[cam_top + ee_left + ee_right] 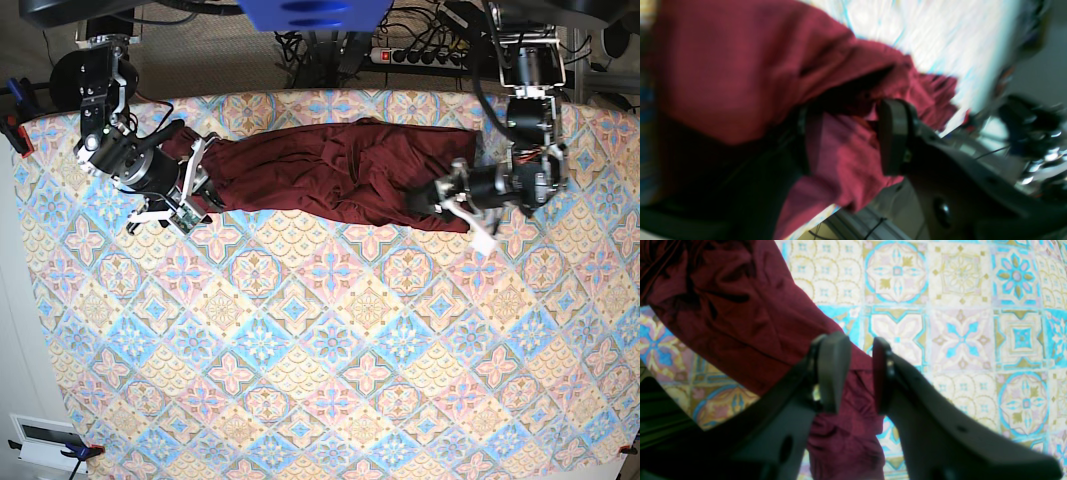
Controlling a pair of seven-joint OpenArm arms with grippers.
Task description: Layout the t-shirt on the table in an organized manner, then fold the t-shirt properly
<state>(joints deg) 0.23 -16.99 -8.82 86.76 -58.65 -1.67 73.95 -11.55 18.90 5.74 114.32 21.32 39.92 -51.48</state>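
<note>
Dark jaws of my left gripper point(846, 136) fill the front of the left wrist view, partly open, w/ a fold of the maroon t-shirt point(740, 76) hanging between them. Picture is very blurred, so I cannot tell if the pads point(893, 136) really press the cloth or only stand around it. Behind the shirt I see the table point(940, 36), washed out to white, and its edge at right.

Right wrist view: my right gripper point(858, 373) is close to the lens, jaws partly apart, w/ the t-shirt point(740, 313) lying on the table below and nothing in the gap. Cloth runs from upper left to beneath the fingers point(833, 366) and lies on the table. It is not pinched, the jaws are above the fabric. Tiled pattern of the table point(960, 323) is sharp here, blue, pink and cream.

Base view: the t-shirt point(330, 170) lies as a long crumpled band across the far part of the table point(320, 380), approx. parallel to the far edge. Right gripper point(190, 185) is at the band's end on picture left, left gripper point(450, 195) at the end on picture right. Shirt is not flat, many wrinkles in the middle.
</note>
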